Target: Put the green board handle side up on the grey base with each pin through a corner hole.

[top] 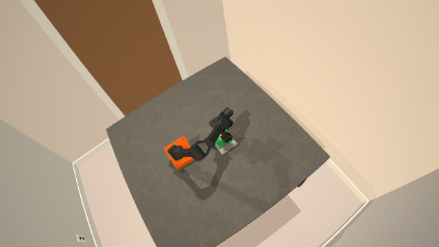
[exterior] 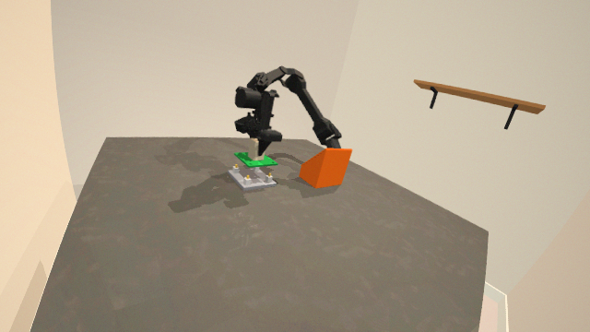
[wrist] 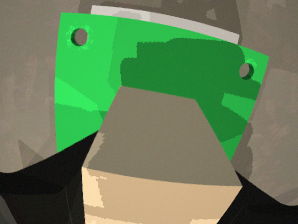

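The green board (top: pixel 222 143) (exterior: pixel 264 162) (wrist: pixel 87 65) hangs level, handle side up, a short way above the grey base (top: pixel 227 148) (exterior: pixel 261 185) (wrist: pixel 175 18). My gripper (top: pixel 226 137) (exterior: pixel 259 154) (wrist: pixel 150 143) is shut on its beige square handle (exterior: pixel 254 146) (wrist: pixel 160 197). In the exterior view, gold pins (exterior: pixel 236 166) (exterior: pixel 247 177) (exterior: pixel 269 174) stand below the board, not touching it. In the top view, two posts show past the board's lower right edge. In the wrist view a strip of base shows past the far edge, and no pin shows in the two visible holes.
The orange wedge-shaped block (top: pixel 184 162) (exterior: pixel 333 168) stands on the table (top: pixel 164 113) (exterior: pixel 323 240) under the arm's foot, beside the base. The arm arches from it over to the board. A wooden shelf (exterior: pixel 479 96) is on the wall.
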{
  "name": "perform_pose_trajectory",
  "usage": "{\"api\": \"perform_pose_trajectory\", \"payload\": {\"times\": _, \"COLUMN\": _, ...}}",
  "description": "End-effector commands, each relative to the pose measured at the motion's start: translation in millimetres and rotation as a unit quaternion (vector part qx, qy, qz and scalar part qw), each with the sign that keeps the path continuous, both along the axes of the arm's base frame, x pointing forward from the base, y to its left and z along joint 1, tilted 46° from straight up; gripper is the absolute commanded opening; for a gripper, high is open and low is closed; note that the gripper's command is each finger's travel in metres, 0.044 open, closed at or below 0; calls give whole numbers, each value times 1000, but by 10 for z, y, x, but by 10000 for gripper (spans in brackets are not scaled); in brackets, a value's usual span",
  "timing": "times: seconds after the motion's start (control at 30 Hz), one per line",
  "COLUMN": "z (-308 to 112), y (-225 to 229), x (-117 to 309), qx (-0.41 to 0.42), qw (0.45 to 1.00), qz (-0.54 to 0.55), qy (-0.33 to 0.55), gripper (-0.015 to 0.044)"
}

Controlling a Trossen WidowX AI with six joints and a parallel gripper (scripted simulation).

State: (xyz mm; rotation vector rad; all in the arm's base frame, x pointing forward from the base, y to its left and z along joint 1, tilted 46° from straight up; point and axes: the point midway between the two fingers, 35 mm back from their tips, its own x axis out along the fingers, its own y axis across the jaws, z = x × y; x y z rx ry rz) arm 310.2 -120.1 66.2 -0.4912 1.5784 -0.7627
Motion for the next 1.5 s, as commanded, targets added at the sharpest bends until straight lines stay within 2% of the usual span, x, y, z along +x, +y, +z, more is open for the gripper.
{"api": "perform_pose_trajectory", "payload": {"times": 0.0, "z": -10, "y": 14, "x": 1, "qx": 0, "qw": 1000, "qz": 0, "qy": 0, "gripper": 0}}
{"api": "perform_pose_trajectory", "payload": {"times": 1.47, "z": -180, "y": -231, "x": -13, "qx": 2, "qw": 1000, "qz": 1, "qy": 2, "gripper": 0}}
